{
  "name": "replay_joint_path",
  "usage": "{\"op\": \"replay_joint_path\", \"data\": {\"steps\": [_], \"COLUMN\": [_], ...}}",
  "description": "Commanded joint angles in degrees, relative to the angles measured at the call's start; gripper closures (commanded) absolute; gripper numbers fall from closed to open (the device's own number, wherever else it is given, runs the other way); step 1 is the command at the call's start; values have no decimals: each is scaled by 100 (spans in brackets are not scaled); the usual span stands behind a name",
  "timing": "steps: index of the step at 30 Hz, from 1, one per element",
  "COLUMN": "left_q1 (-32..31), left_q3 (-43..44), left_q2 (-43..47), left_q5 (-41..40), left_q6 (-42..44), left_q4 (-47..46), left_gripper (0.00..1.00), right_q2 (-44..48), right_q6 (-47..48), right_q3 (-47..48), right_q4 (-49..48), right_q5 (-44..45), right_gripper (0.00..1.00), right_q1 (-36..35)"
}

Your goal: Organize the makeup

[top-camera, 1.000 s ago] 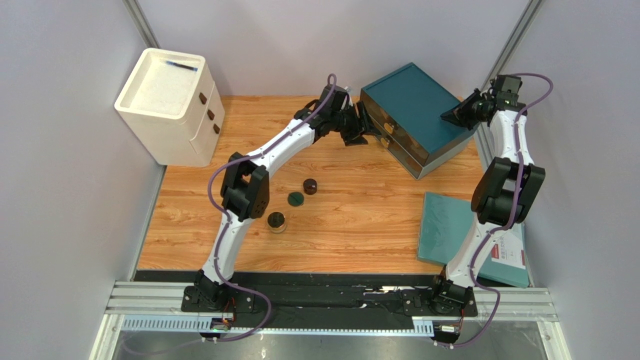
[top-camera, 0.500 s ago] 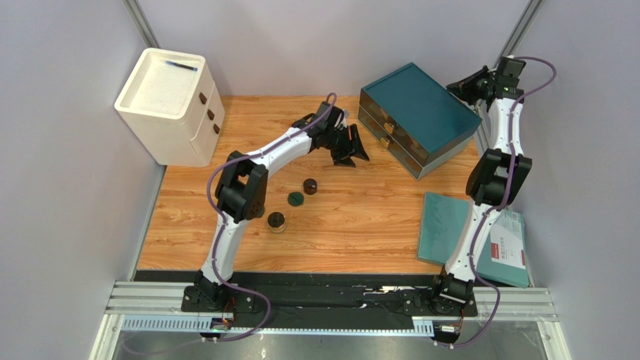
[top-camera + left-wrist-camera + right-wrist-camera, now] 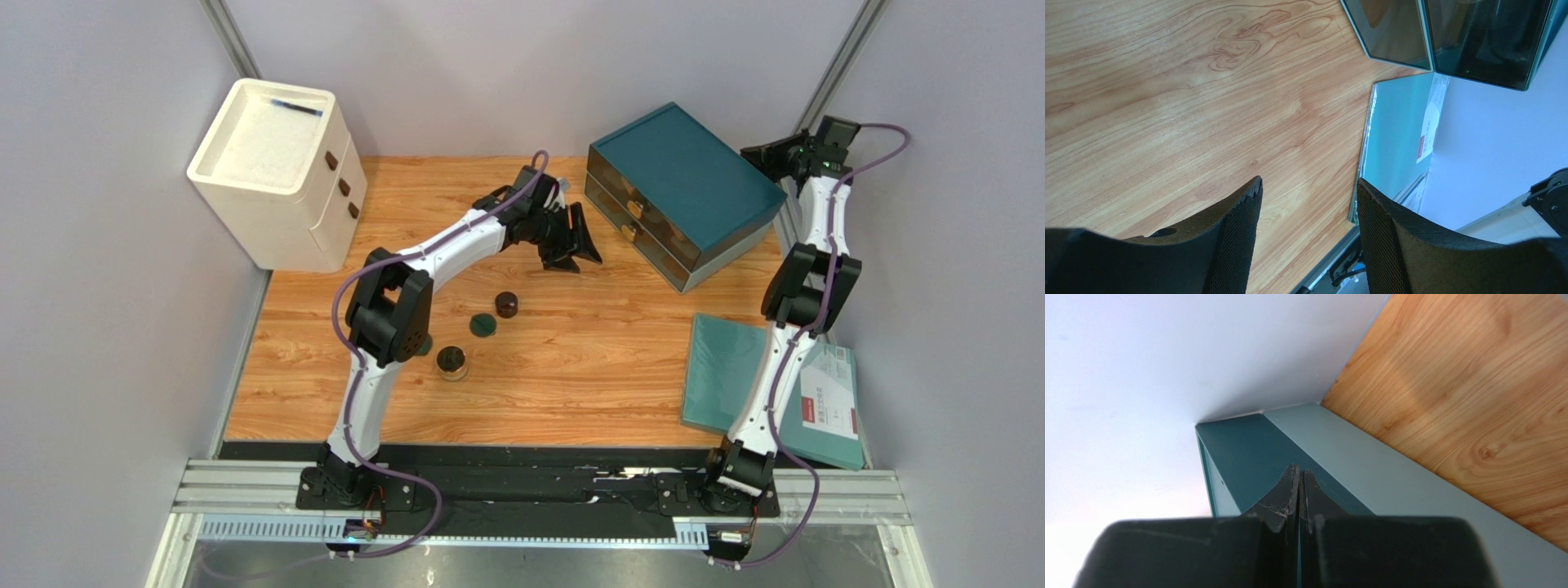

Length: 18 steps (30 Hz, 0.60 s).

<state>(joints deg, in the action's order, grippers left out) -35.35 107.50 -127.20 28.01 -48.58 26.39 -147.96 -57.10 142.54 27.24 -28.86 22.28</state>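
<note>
a: your left gripper (image 3: 590, 245) has backed away from the front of the teal drawer box (image 3: 681, 178) since a second ago. it now hangs over bare counter (image 3: 589, 368), near the box's left front corner and not touching it.

b: your right gripper (image 3: 758, 152) has moved too. it has swung off the box's right edge and now sits at the box's far right corner, close to the wall.

a: your left gripper is released, with its jaws apart and nothing between them. its wrist view shows only wood grain and the edge of a teal flat sheet (image 3: 1395, 141) in the gap.

b: your right gripper is clenched with its fingers (image 3: 1285, 493) pressed tip to tip, gripping nothing. the box's teal side wall lies just in front of them.

a: four makeup pieces sit mid-counter, well apart from both grippers. you have a dark brown round jar (image 3: 507, 303), a dark green disc (image 3: 483, 325), a second dark jar (image 3: 453, 360) and a green piece partly hidden by your left arm. the first three run in a diagonal line toward you, none touching, next to your left arm's elbow.

b: the box's drawers look closed from above. the white drawer cabinet (image 3: 276, 159) stands at the far left corner.
</note>
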Motion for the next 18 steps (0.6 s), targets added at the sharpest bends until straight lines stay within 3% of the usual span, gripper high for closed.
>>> {"op": "replay_joint_path", "data": {"steps": [1, 11, 18], "left_q1": [37, 213, 239], "left_q3": [200, 350, 315], "left_q2": [187, -51, -112], "left_q5": [73, 29, -32], "left_q6": [147, 6, -11], "left_q4": [-20, 191, 235], "left_gripper": [37, 37, 36], "right_q2": [-110, 39, 267], "right_q6": [40, 1287, 2019], "right_q3": [29, -261, -533], "right_q4": [44, 966, 1521], "right_q5": [-479, -1191, -1008], "right_gripper": [100, 100, 100], "right_q1": [-110, -637, -892]}}
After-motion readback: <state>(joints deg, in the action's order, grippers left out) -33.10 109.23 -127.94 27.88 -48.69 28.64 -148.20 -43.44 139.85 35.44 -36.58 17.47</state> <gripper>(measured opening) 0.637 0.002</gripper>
